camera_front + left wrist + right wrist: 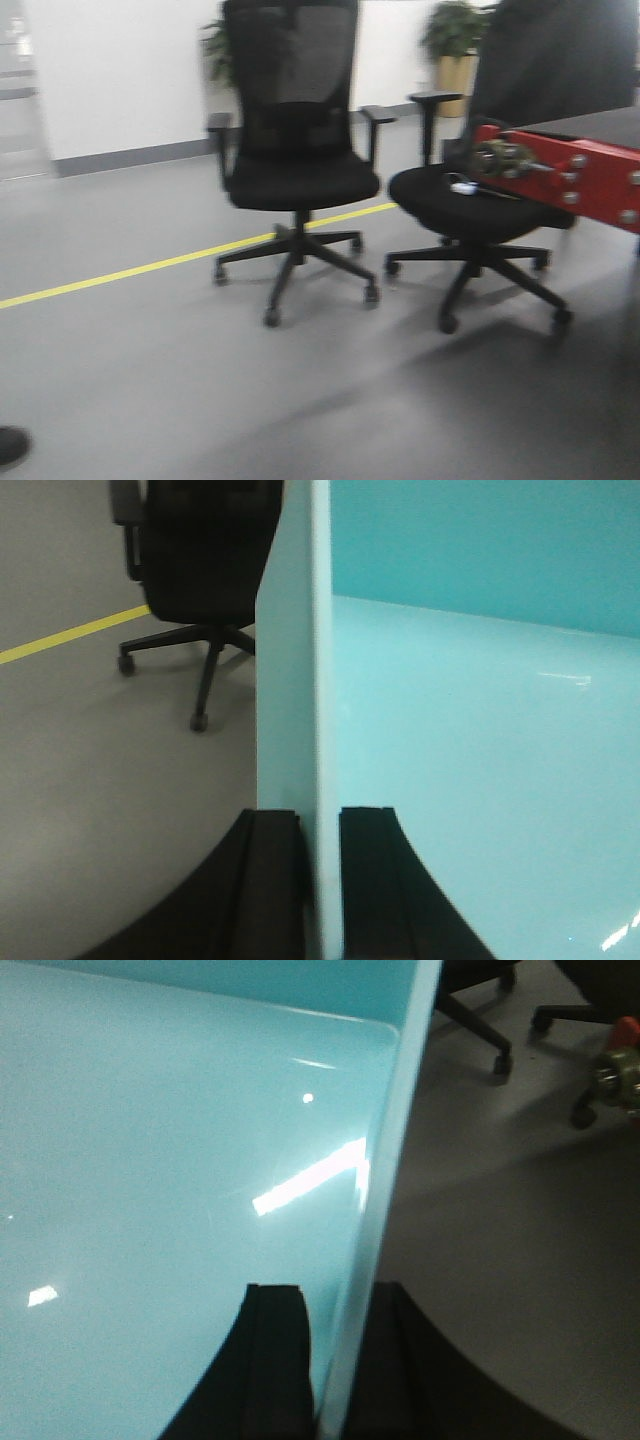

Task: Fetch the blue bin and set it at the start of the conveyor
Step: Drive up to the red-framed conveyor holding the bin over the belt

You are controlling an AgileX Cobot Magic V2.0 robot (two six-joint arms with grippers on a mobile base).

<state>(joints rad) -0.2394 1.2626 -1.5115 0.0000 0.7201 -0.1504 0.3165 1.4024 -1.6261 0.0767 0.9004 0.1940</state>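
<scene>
Between the two arms I have one pale aqua smooth plastic rectangular bin (480, 730), seen only in the wrist views.

1. Left tool (318, 815): the two black fingers (270, 880) stand one on each side of the bin's left wall, outer finger outside and inner finger inside, pinching the wall between them.
2. Right tool (335, 1295): the same grip on the opposite wall, with one black finger (275, 1360) inside the bin (150, 1160) and one outside.
3. Bin contents: the visible part of the inner floor is bare glossy plastic, showing only reflected light streaks.
4. Bin position: the grey floor (200, 380) shows beyond both pinched walls.

In the front view I count:
- Two black mesh-back office chairs (300, 170) on five-arm castor bases, side by side. One of them also appears in the left wrist view (200, 550).
- One small white object (462, 187) lying on the seat of the right-hand chair; it is too blurred to identify.
- One yellow line (150, 265) running across the floor and passing under the chairs.
- Two potted plants (455, 30) against the white wall (120, 70).
- One red metal side frame (590, 180) with grey bolt heads and a metal sprocket (500, 158), at the right edge, touching the right-hand chair's seat in the picture.
- One dark grey flat belt (600, 125) along the top of the frame, blurred.
</scene>
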